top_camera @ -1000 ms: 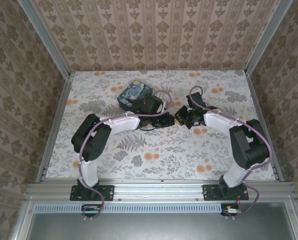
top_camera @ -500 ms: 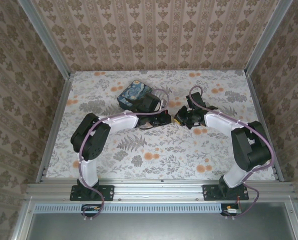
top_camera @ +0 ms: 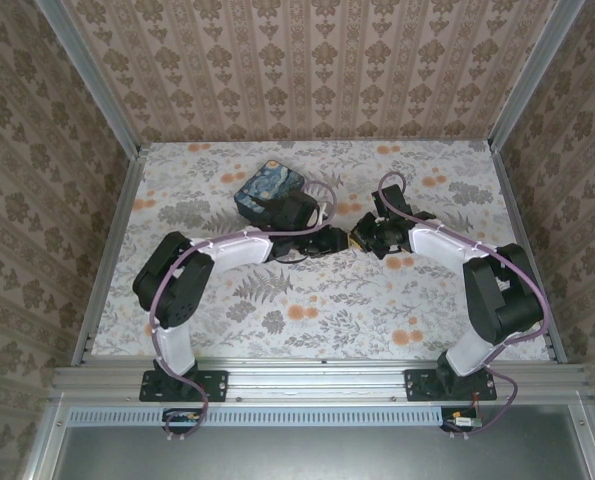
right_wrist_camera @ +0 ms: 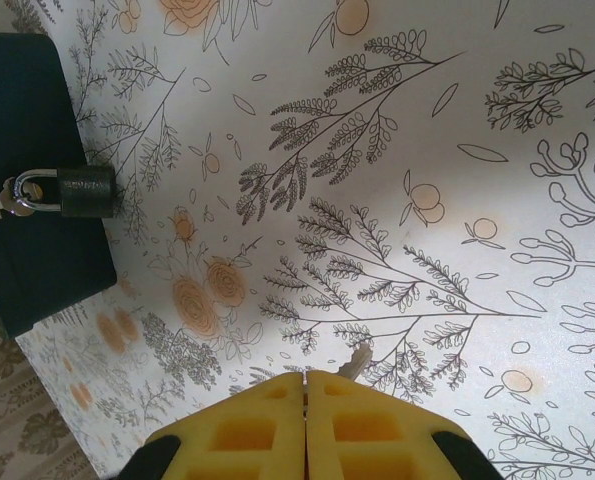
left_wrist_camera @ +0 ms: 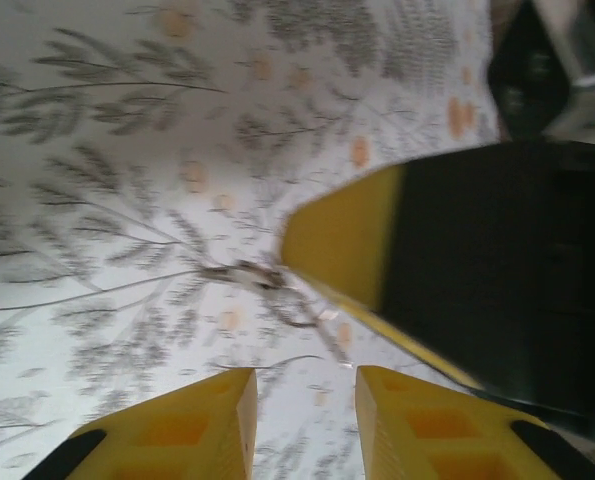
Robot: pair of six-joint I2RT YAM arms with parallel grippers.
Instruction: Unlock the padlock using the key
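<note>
One floral-print table (top_camera: pixel 307 310) under it all; two arms on it, the left arm (top_camera: pixel 227 248) and the right arm (top_camera: pixel 442 245), bending in to meet mid-table. One dark blue swirly-print box (top_camera: pixel 267 188) sits just beyond the left arm's wrist, toward the back of the table; in the right wrist view it is a dark slab (right_wrist_camera: pixel 27 250) at the left edge.

Two grippers, tip to tip in the overhead view: left gripper (top_camera: pixel 335 240), right gripper (top_camera: pixel 362 238). The left gripper (left_wrist_camera: pixel 305 378) has its yellow fingers parted, nothing between them, only tablecloth in the gap; the right gripper (right_wrist_camera: pixel 306 378) is pressed closed, fingers flush.

One padlock (right_wrist_camera: pixel 87 192), and it's on the box: a small squarish body, dark in this light, lying sideways against the box's face; its silver shackle (right_wrist_camera: pixel 29 190) loops through a metal latch; well apart from the right fingertips.

One key (right_wrist_camera: pixel 355 362): a tiny silvery tip poking out of the right gripper's closed fingers, blurred (left_wrist_camera: pixel 249 272) in the left wrist view.
</note>
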